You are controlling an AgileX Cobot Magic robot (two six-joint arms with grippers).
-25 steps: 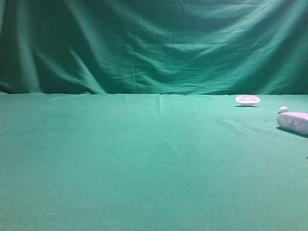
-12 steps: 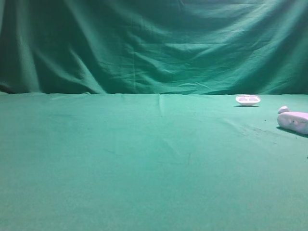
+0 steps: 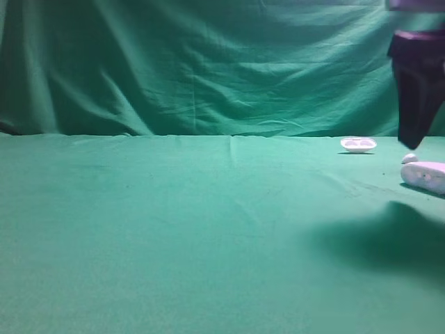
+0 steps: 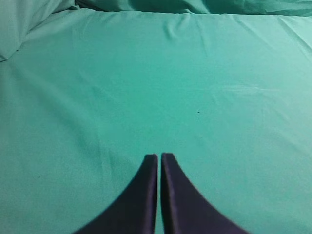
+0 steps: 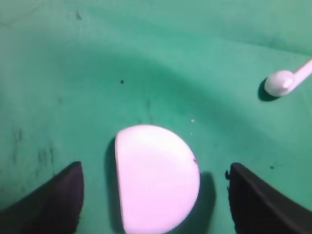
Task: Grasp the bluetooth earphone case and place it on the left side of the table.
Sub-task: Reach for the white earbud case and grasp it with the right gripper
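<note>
Right claw wide open over the earphone case, left claw pinched shut and empty.

From where I stand, the right gripper hangs dark at the far right edge, its tip just above the bluetooth earphone case, which lies flat on the table and is cut off by the edge of the exterior view. In the right wrist view the fingers are spread far apart with the case lying between them, touching neither; nothing is gripped. A small white earbud lies up and to the right of that claw, clear of the case. Further back, left of the claw, sits a shallow white dish piece. The left gripper has its two fingers nearly touching, holding nothing, over bare green cloth.
</note>
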